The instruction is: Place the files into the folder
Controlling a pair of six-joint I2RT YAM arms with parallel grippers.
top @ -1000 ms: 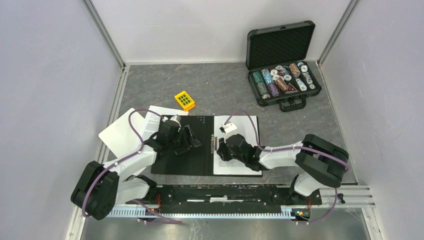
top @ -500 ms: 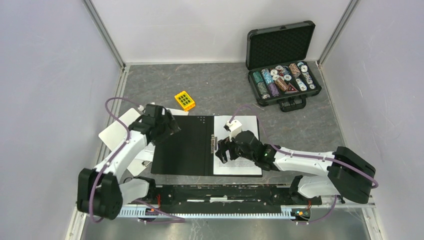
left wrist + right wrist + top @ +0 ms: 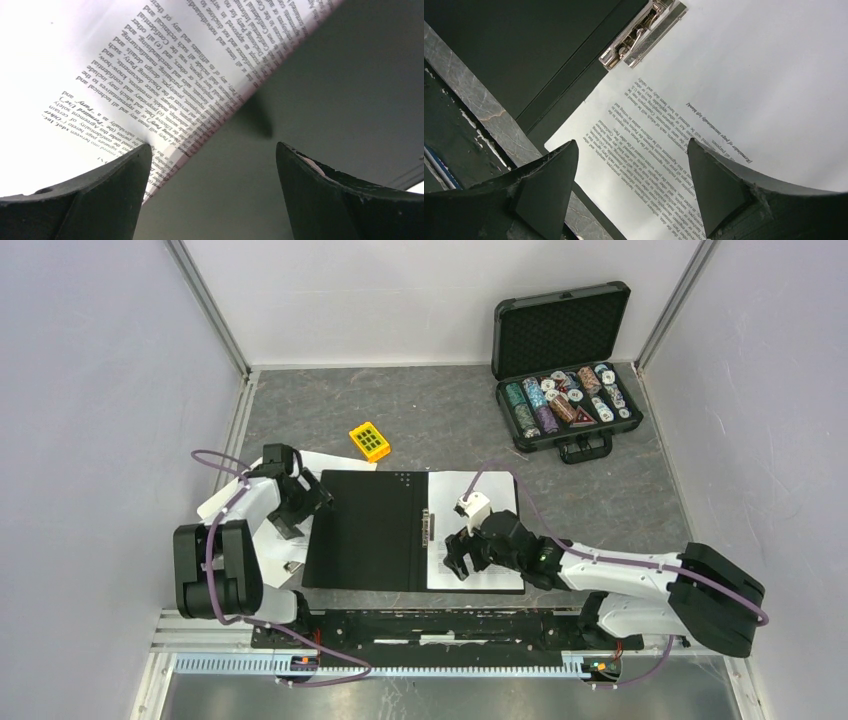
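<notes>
The folder [image 3: 365, 530] lies open on the table, black inside, with its metal clip [image 3: 430, 529] along the spine. One of the files [image 3: 492, 502], a printed sheet, lies on its right half. More printed files [image 3: 322, 462] stick out from under the folder's left edge. My left gripper [image 3: 304, 502] stands open over that edge, with a printed sheet [image 3: 150, 75] and the black cover [image 3: 325, 100] below it. My right gripper [image 3: 457, 558] hovers open over the sheet [image 3: 734, 75] near the clip [image 3: 641, 35], with nothing between its fingers.
A white clipboard [image 3: 232, 506] lies at the far left under the left arm. A yellow block [image 3: 369, 441] sits behind the folder. An open black case of poker chips [image 3: 565, 390] stands at the back right. Grey table [image 3: 484, 112] shows beside the folder's near edge.
My left gripper has moved left off the folder's left cover to its edge and opened wider. My right gripper has opened and shifted slightly toward the near edge over the sheet.
</notes>
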